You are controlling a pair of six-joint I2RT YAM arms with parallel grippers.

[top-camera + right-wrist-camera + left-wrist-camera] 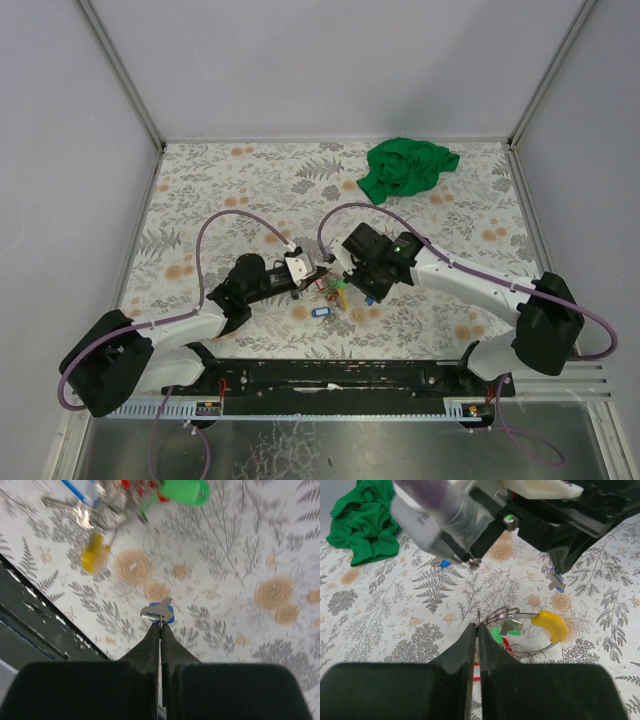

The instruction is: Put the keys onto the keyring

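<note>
Two black hands are pinching shut: the left hand [476, 630] is gripping the thin silvery keyring [532, 647], the right hand [160, 627] a blue-headed key [159, 613].

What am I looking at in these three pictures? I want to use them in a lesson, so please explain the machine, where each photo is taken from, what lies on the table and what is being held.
Two robot arms are bolted at the near edge of a floral-patterned table. The overhead picture shows both from above; the other two come from cameras on each wrist, looking along the fingers. The left gripper is shut on the keyring, a thin wire loop already carrying keys with yellow, green and red heads. The right gripper is shut on a blue-headed key. Another blue key lies loose on the table, and a green cloth sits at the far side.
</note>
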